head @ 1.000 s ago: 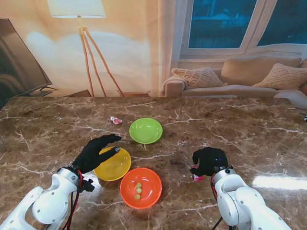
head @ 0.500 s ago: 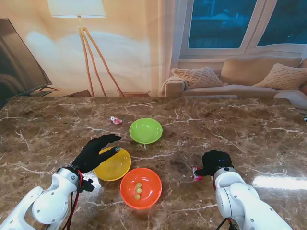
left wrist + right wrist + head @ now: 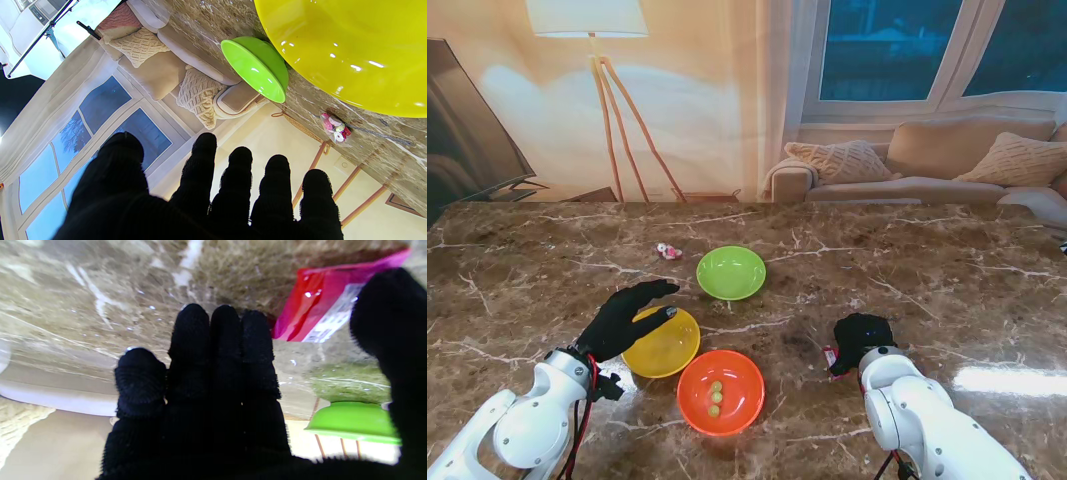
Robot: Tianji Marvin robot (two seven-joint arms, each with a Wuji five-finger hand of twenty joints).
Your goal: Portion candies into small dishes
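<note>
Marble table [image 3: 947, 270]: right hand [image 3: 861, 340] curled over red candy packet [image 3: 317, 316], grip unclear; left hand [image 3: 622, 318] spread, empty.

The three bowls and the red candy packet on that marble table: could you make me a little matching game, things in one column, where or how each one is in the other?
Things:
1. orange bowl
2. yellow bowl
3. green bowl
4. red candy packet

States:
A. under the left hand's spread fingers
B. farthest from me, nothing in it
C. holds three small candies
D. on the table at the right hand's fingertips

Pairs: 1-C, 2-A, 3-B, 4-D
</note>
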